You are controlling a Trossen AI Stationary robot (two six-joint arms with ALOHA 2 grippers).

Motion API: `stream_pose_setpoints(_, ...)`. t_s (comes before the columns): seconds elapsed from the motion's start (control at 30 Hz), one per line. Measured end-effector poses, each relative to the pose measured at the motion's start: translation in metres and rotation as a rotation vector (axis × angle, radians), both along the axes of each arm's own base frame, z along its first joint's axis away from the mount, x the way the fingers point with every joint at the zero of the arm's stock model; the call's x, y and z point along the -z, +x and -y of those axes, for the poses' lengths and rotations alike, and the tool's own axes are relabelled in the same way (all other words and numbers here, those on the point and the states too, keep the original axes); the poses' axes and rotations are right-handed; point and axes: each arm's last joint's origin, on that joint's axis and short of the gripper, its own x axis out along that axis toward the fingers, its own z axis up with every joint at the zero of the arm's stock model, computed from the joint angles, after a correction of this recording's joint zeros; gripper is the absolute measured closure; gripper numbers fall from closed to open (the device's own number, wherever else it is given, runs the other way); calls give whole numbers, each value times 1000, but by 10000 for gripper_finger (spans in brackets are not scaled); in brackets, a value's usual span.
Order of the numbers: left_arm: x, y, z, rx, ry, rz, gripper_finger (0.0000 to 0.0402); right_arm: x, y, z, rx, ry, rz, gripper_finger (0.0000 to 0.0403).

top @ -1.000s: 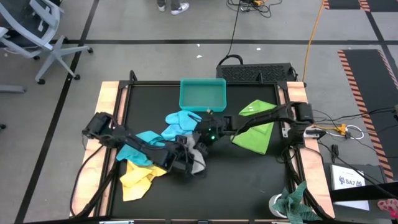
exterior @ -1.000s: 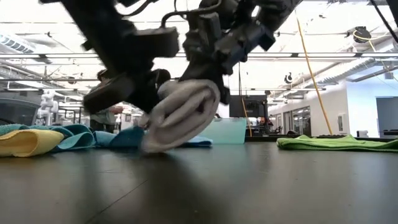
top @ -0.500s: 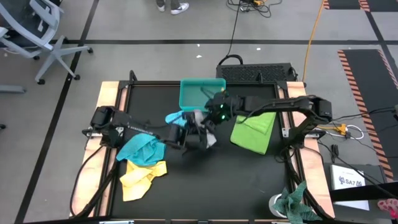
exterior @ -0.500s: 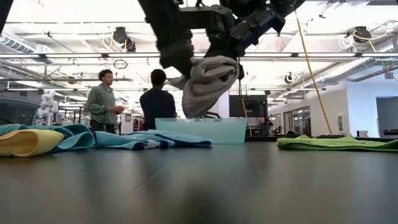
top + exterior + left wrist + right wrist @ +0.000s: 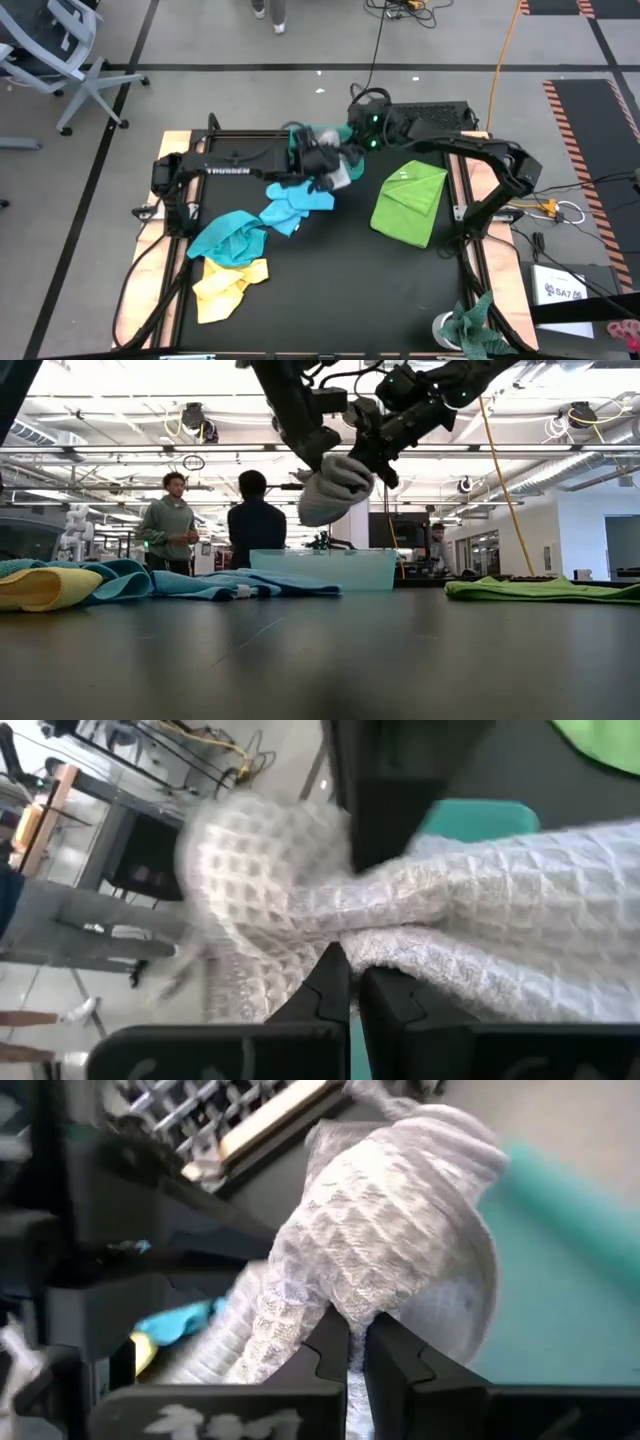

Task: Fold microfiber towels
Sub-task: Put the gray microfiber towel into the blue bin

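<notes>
A pale grey waffle-weave towel (image 5: 341, 173) (image 5: 334, 486) hangs bunched in the air over the teal tray (image 5: 325, 570), at the table's far middle. My left gripper (image 5: 324, 172) (image 5: 346, 982) comes at it from the left and my right gripper (image 5: 348, 158) (image 5: 350, 1342) from the right. Both are shut on it. On the table lie a lime green towel (image 5: 410, 200), a light blue towel (image 5: 298, 203), a turquoise towel (image 5: 229, 240) and a yellow towel (image 5: 226, 285). My left gripper pinches a gathered fold of the grey towel (image 5: 372, 948) between its two fingers, slanting down from the table's left. The cloth bulges past the fingers, clear of the table. My right gripper pinches another bunched fold of the same towel (image 5: 352, 1302), slanting down from the right. The towel hangs in a lump (image 5: 322, 500) below both grippers.
Parts of the tray's far rim and right end show around the arms, the rest hidden beneath them. A mottled green-and-white rag (image 5: 476, 325) lies at the near right corner. Two people (image 5: 210, 520) stand in the room beyond the far edge. Bare black table (image 5: 340, 280) spreads across the near middle.
Both grippers have gone up and toward the table's far edge together, carrying the grey towel. It was touching the table near the middle a second ago and now hangs clear above the teal tray, still bunched.
</notes>
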Motion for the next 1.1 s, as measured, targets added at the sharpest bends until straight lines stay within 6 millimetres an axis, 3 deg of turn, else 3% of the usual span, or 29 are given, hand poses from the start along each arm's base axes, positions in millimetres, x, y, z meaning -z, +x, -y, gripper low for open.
stream_pose_setpoints(0.2,-8,-4,-50,-15,-8,110,396,-13,-18,32,67,-81,25,399)
stream_pose_setpoints(0.4,-12,-7,-76,-33,-63,240,396,11,-15,53,24,-39,20,399)
stream_pose_setpoints(0.67,23,1,-89,-48,-115,139,396,52,3,65,-5,23,-10,399)
stream_pose_setpoints(1.1,83,7,-119,-43,-229,19,396,76,6,74,72,-47,-116,399)
